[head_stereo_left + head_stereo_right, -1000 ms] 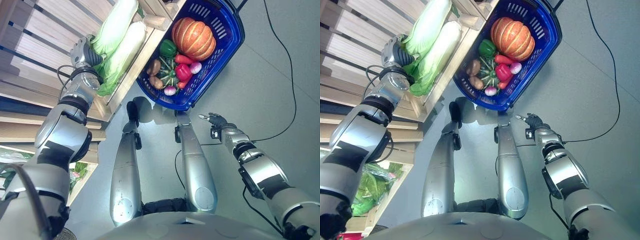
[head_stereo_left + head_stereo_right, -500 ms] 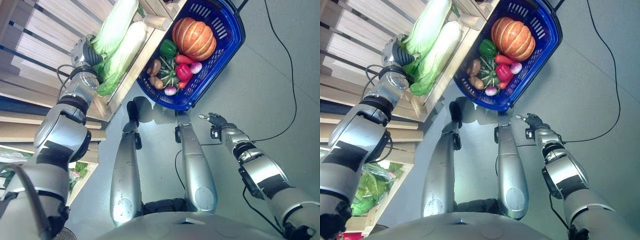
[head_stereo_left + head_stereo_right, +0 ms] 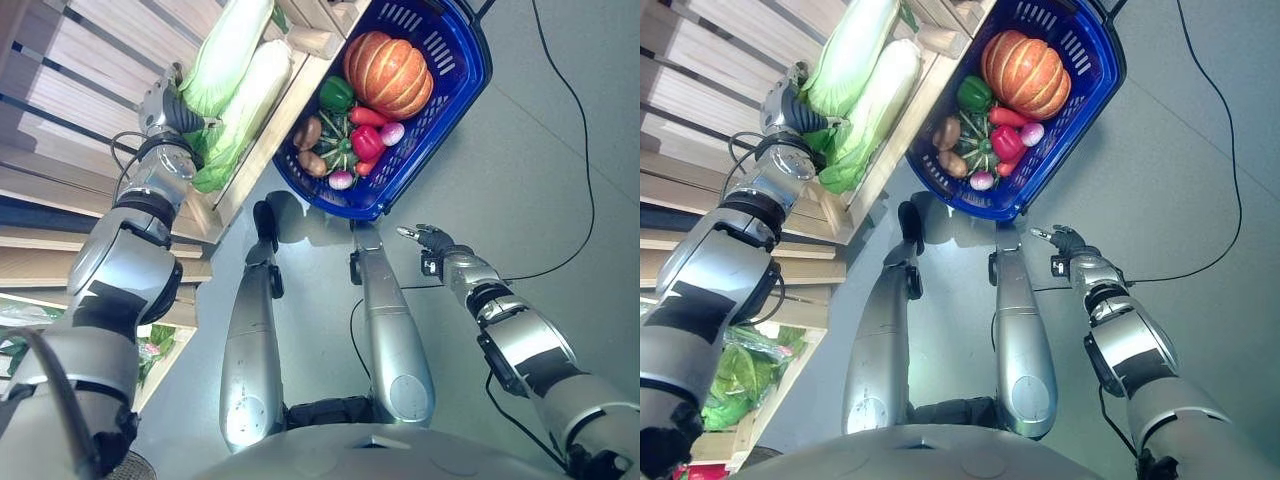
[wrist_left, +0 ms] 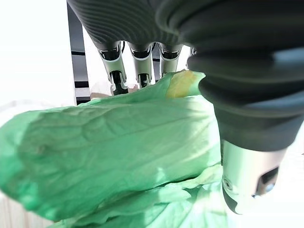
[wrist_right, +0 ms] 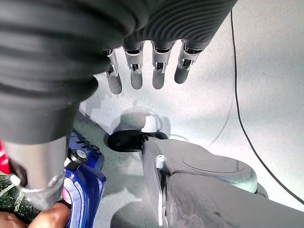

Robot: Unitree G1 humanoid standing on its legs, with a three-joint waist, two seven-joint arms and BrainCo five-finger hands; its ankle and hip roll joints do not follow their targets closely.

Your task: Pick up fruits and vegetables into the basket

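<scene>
Two long pale-green cabbages (image 3: 232,45) lie side by side in a wooden crate (image 3: 262,140) at the upper left. My left hand (image 3: 166,104) is at the leafy end of the nearer one (image 4: 118,142). Its straight fingers (image 4: 137,61) reach behind the leaf and its thumb (image 4: 242,180) stands beside it, so the hand is open. The blue basket (image 3: 395,207) sits on the floor beside the crate. It holds a pumpkin (image 3: 387,75), a green pepper (image 3: 336,95), a red pepper (image 3: 365,143), potatoes and small radishes. My right hand (image 3: 430,240) hangs open over the floor, below the basket.
Slatted wooden shelves (image 3: 90,60) run along the left side. A lower crate holds bagged leafy greens (image 3: 730,385). Grey floor (image 3: 520,150) spreads to the right of the basket.
My left hand has crept a little farther onto the cabbage's leafy end. The right hand and the basket have stayed where they were.
</scene>
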